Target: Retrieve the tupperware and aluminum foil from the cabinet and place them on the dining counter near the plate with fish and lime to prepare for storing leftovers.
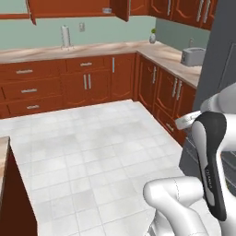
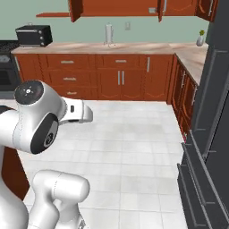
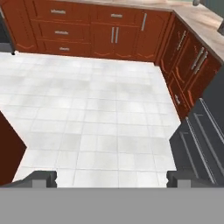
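Where the left base view looks across the white tiled floor [image 1: 92,152], the cabinet [image 1: 78,8] hangs high on the far wall with one door [image 1: 120,10] swung open, its inside cropped but with a small grey item in sight; below it runs the marbled wall worktop [image 1: 92,50] with an upright white paper-towel roll [image 1: 66,36], a small vase [image 1: 152,37] in the corner and a grey toaster [image 1: 192,56] on the right-hand run. A corner of the dining counter [image 1: 3,152] shows at the left edge, and the arm [image 1: 209,156] rises at lower right. In the right base view the same cabinet [image 2: 116,6] sits at the top with doors ajar either side, the paper-towel roll [image 2: 108,34] stands on the worktop beneath, a black toaster oven [image 2: 34,35] is at far left, and a tall dark appliance [image 2: 210,134] (likely the fridge) fills the right. In the hand view the gripper [image 3: 111,178] points down over bare floor tiles, its two dark fingertips [image 3: 41,178] spread as wide apart as they go, with nothing between them.
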